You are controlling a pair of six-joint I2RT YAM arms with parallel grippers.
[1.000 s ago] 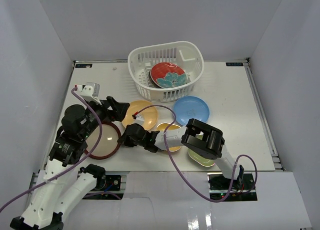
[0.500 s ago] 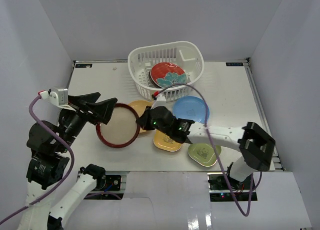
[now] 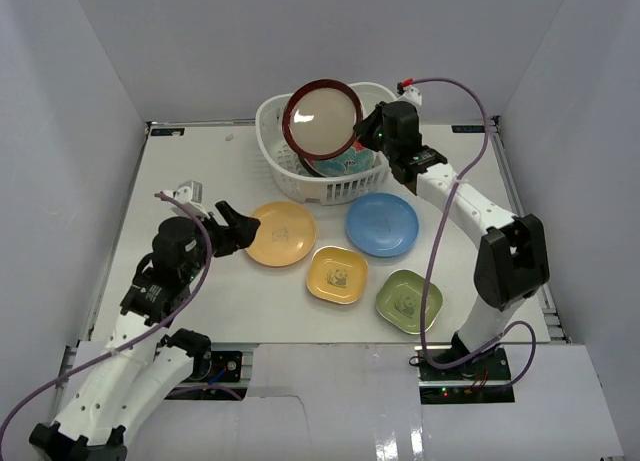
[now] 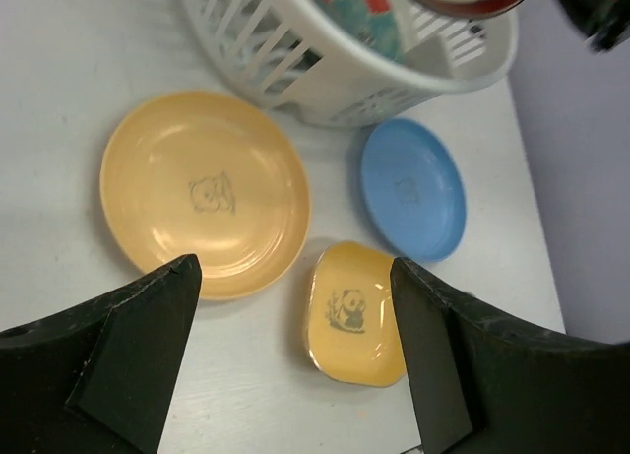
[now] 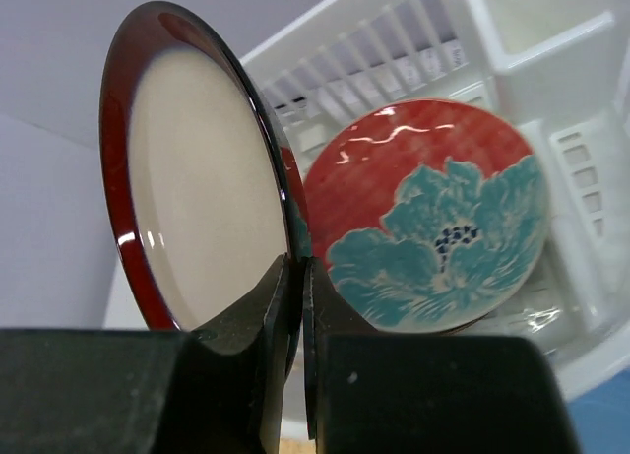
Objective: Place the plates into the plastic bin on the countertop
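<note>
Closest to me, near the near edge of the worktop [image 3: 200, 171] and right of its middle, lay the green rounded-square plate [image 3: 409, 300] with its panda mark. Just beside it, a little farther in and to the left, sat the yellow rounded-square plate [image 3: 337, 274], also flat and marked with a panda; the two were close, but I could not tell whether they touched.

The left arm reached in from the near left corner. Its pincer [image 4: 293, 267] hung above the worktop with its two fingers [image 4: 148, 346] spread wide apart and nothing between them, by the left rim of the orange-yellow plate [image 3: 281, 233]. That round plate lay flat left of the middle. The blue plate [image 3: 382, 223] lay flat right of the middle, apart from the orange-yellow one and near the basket's front wall.

At the middle of the far edge stood the plastic bin [image 3: 290, 186]. The red-and-teal floral plate [image 5: 433, 218] rested inside it, leaning slightly, with a dark edge showing beneath that I could not make out.

The right arm stretched all the way to the far edge. Its pincer [image 5: 295, 272] was clamped tight on the rim of the brown-rimmed plate [image 3: 323, 119], which was held tilted in the air above the bin's left part, cream face turned up and toward me, clear of the floral plate below.
</note>
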